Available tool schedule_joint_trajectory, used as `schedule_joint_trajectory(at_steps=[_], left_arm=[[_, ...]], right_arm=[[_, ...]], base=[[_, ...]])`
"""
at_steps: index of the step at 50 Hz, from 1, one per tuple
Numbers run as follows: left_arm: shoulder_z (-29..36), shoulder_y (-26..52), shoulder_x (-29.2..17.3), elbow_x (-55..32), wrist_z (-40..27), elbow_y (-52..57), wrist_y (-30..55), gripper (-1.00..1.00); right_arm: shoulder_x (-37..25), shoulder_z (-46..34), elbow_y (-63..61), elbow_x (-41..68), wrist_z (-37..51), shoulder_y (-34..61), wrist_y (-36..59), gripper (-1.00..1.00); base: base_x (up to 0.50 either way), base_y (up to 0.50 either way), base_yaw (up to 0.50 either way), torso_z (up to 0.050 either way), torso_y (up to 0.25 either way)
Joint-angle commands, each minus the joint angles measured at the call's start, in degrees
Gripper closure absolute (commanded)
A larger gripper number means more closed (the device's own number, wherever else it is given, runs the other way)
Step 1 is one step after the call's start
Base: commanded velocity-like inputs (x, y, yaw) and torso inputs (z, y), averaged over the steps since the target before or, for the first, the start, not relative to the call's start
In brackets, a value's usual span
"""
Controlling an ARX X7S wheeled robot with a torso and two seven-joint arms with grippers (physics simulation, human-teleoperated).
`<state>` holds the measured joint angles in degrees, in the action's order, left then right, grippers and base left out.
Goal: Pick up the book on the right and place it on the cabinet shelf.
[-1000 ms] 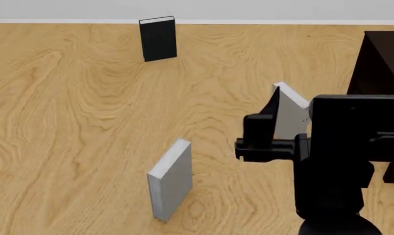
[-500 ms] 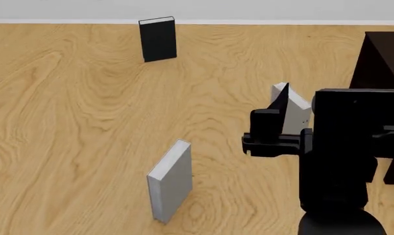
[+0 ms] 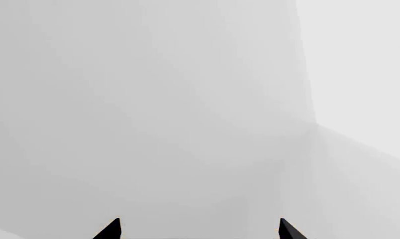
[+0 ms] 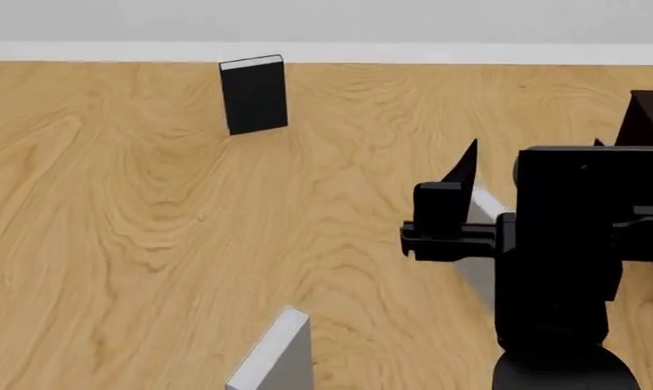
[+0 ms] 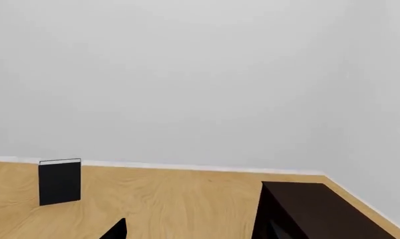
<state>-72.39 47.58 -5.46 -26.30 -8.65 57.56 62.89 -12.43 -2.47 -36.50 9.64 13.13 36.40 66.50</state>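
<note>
The light grey book (image 4: pixel 477 276) stands on the wooden floor at the right, mostly hidden behind my right gripper (image 4: pixel 456 195). Its edge dots do not show. The right gripper is open and empty, in front of and above the book. In the right wrist view the right gripper (image 5: pixel 196 231) has only floor between its tips, and the book does not show there. The dark cabinet (image 4: pixel 650 122) stands at the far right and also shows in the right wrist view (image 5: pixel 313 209). My left gripper (image 3: pixel 200 230) is open and empty, facing bare grey walls.
A black book with a white page edge (image 4: pixel 252 93) stands upright at the back near the wall, also in the right wrist view (image 5: pixel 59 181). A similar grey book (image 4: pixel 272 357) stands at the bottom middle. Bare wooden floor (image 4: pixel 142 227) lies to the left.
The head view has shifted, so all the books sit lower in the picture. The right grey book has slid down behind the right gripper, which keeps its place in the view.
</note>
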Motion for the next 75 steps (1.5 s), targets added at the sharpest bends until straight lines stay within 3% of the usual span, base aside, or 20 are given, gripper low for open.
schedule_joint_trajectory(at_steps=[1,62,75], left_arm=[[0.81,-1.03,-0.09,-0.68,-0.68,-0.07,-0.75,-1.0],[2.48,-4.15,-0.73,-4.31,-4.35,-1.4,-3.57,-1.0],[2.96,-4.87,-0.91,-4.92,-4.96,-1.53,-4.04,-1.0]], right_arm=[[-0.29,-0.26,0.19,0.17,0.31,0.17,0.43,-1.0],[-0.98,-0.15,0.56,0.28,3.11,-0.13,1.44,-1.0],[-2.1,-1.2,1.42,-0.52,3.74,-0.78,-0.1,-1.0]], base=[[0.4,0.0,0.0,0.0,0.0],[0.36,-0.1,0.0,0.0,0.001],[0.03,-0.01,0.0,0.0,0.001]])
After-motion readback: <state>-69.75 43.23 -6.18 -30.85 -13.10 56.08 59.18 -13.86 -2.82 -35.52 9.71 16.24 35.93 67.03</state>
